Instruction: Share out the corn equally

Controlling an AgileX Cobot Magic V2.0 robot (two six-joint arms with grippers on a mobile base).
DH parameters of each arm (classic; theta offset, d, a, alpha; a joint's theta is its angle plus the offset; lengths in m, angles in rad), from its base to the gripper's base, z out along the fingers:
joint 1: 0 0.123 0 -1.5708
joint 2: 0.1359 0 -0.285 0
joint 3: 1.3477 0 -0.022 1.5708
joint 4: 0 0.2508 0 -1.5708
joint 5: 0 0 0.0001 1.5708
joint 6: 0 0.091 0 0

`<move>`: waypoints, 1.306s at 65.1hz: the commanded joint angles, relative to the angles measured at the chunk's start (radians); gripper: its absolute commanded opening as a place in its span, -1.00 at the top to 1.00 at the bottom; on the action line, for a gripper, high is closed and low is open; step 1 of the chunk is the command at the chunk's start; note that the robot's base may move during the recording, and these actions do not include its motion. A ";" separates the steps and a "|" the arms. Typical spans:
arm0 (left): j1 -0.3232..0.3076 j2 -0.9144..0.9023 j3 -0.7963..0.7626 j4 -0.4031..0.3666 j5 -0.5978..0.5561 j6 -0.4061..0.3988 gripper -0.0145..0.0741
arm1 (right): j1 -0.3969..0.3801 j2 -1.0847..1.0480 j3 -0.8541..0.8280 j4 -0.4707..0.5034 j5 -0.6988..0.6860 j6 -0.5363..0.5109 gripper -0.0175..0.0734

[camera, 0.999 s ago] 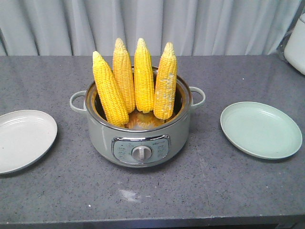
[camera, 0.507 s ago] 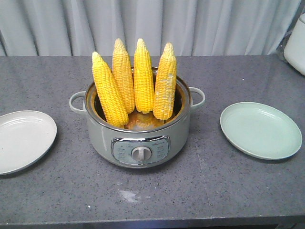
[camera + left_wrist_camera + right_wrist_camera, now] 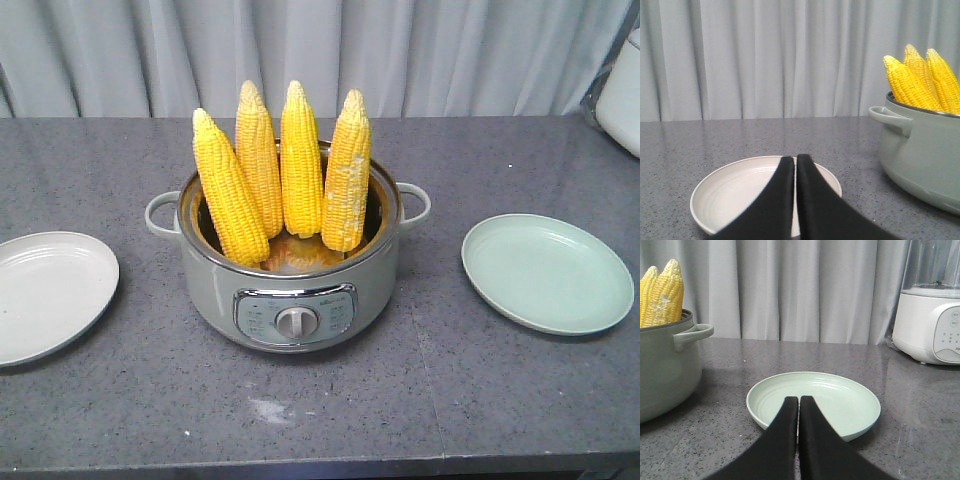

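Several cobs of yellow corn (image 3: 300, 165) stand upright, tips up, in a grey-green electric pot (image 3: 290, 300) at the table's middle. The corn (image 3: 912, 82) also shows at the right of the left wrist view, and the corn (image 3: 665, 292) at the left of the right wrist view. A white plate (image 3: 45, 290) lies left of the pot, a pale green plate (image 3: 545, 270) right of it. My left gripper (image 3: 795, 159) is shut and empty short of the white plate (image 3: 735, 190). My right gripper (image 3: 799, 400) is shut and empty short of the green plate (image 3: 840, 400). Neither gripper shows in the front view.
A white appliance with a clear jug (image 3: 935, 325) stands at the back right, its edge (image 3: 622, 95) in the front view. A grey curtain (image 3: 320, 55) hangs behind the grey table (image 3: 320, 410). The pot has side handles (image 3: 160, 213) and a front dial (image 3: 292, 321).
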 commanded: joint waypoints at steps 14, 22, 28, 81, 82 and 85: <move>0.001 -0.014 -0.128 -0.001 -0.123 -0.069 0.69 | 0.002 -0.002 -0.085 0.026 -0.088 -0.007 0.62; 0.001 0.019 -0.298 -0.001 0.005 -0.063 0.69 | 0.002 0.041 -0.211 0.007 -0.022 -0.017 0.62; 0.001 0.094 -0.448 0.003 0.145 -0.062 0.69 | 0.002 0.093 -0.305 0.007 0.042 -0.036 0.62; 0.001 0.708 -1.060 -0.105 0.835 0.077 0.69 | 0.002 0.756 -0.897 0.009 0.680 -0.038 0.62; 0.001 0.709 -1.060 -0.105 0.838 0.077 0.69 | 0.002 0.760 -0.897 0.007 0.685 -0.038 0.62; 0.001 0.713 -1.060 -0.097 0.839 0.077 0.69 | 0.002 0.770 -0.897 0.002 0.692 -0.038 0.62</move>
